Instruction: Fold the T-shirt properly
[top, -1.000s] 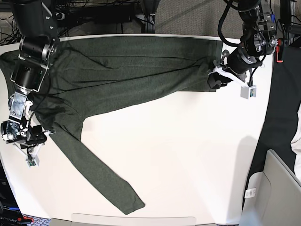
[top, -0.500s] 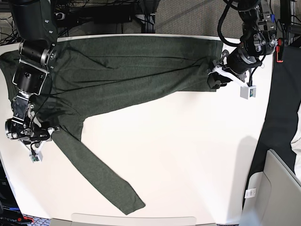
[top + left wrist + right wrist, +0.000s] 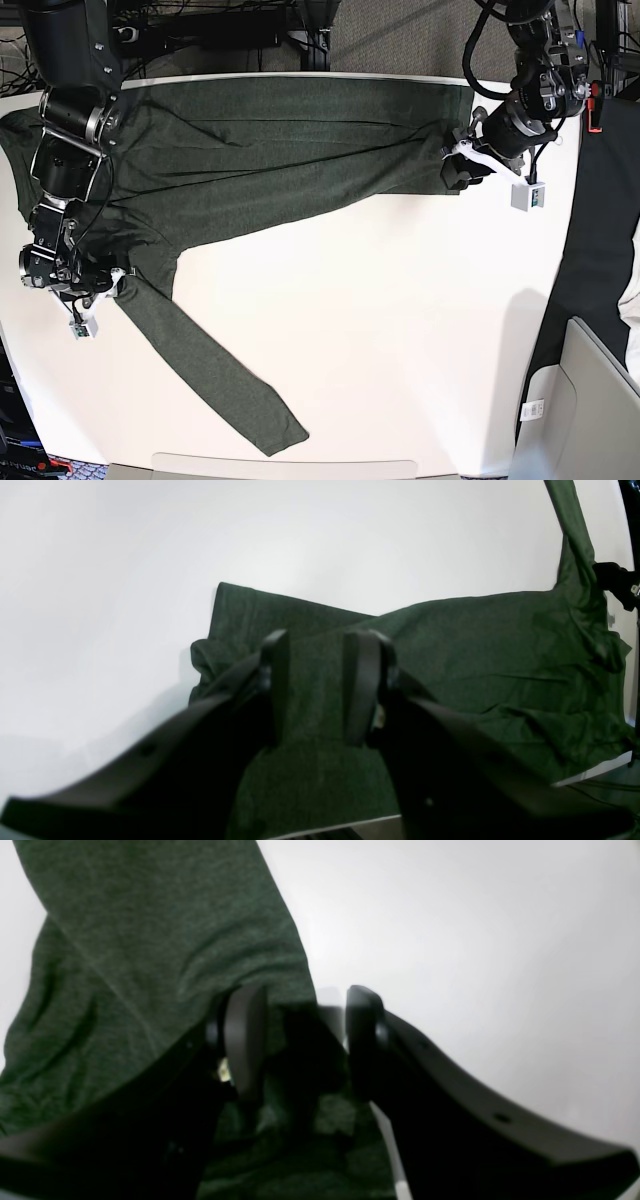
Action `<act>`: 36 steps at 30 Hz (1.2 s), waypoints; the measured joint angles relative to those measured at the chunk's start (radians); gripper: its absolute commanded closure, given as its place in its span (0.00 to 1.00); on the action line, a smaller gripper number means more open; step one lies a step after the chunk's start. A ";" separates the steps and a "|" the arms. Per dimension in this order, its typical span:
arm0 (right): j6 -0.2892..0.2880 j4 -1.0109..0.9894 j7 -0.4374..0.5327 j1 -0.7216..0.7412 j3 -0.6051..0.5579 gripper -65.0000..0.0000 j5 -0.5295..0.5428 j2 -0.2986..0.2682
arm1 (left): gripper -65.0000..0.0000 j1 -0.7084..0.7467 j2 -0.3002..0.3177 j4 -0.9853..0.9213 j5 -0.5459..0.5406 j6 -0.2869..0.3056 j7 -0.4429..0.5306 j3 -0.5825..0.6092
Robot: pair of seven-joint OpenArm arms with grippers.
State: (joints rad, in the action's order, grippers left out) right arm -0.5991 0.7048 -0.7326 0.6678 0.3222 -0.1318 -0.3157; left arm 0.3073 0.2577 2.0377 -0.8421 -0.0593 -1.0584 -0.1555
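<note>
T-shirt (image 3: pixel 270 150) lies spread across the white table (image 3: pixel 400 330); we see our right gripper (image 3: pixel 100 285), jaws now parted, lowered to the top of the sleeve, while our left gripper (image 3: pixel 462 165) stays part open and empty, well above the shirt near the hem.

The shirt (image 3: pixel 260 150) is a dark heathered olive-green knit with long sleeves, plain, thin and soft. It lies flat across the far side of the white table, its body stretched from one end to the other, with long shallow creases running along its length. One sleeve (image 3: pixel 215 375) angles away from the body toward the near edge, laid out straight and flat, ending in a hemmed cuff close to that edge. At the opposite end the fabric is bunched a little, and the hem there shows a small rumpled fold (image 3: pixel 210 655).
</note>
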 measured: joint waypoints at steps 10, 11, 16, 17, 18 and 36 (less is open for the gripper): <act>-0.003 0.003 -0.073 0.008 0.006 0.91 0.037 0.001 | 0.72 0.000 0.000 0.000 0.000 0.000 0.000 0.000; -0.003 0.014 -0.097 0.005 0.005 0.94 0.043 0.001 | 0.72 0.000 0.000 0.000 0.000 0.000 0.000 0.000; -0.008 0.095 -0.208 -0.013 0.005 0.99 0.051 0.008 | 0.72 0.000 0.000 0.000 0.000 0.000 0.000 0.000; -0.008 0.124 -0.225 -0.025 0.005 0.99 0.048 0.010 | 0.72 0.000 0.000 0.000 0.000 0.000 0.000 0.000; -0.009 0.160 -0.242 -0.044 0.005 0.99 0.046 0.015 | 0.72 0.000 0.000 0.000 0.000 0.000 0.001 0.000; -0.086 0.643 -0.581 -0.298 0.001 0.99 0.506 -0.033 | 0.72 0.002 0.000 0.000 0.000 0.000 0.007 0.000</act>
State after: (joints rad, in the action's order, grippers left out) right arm -0.6853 1.3476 -1.3140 0.3695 0.3229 0.3740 -0.3489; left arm 0.3088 0.2577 2.0380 -0.8425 -0.0589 -1.0512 -0.1558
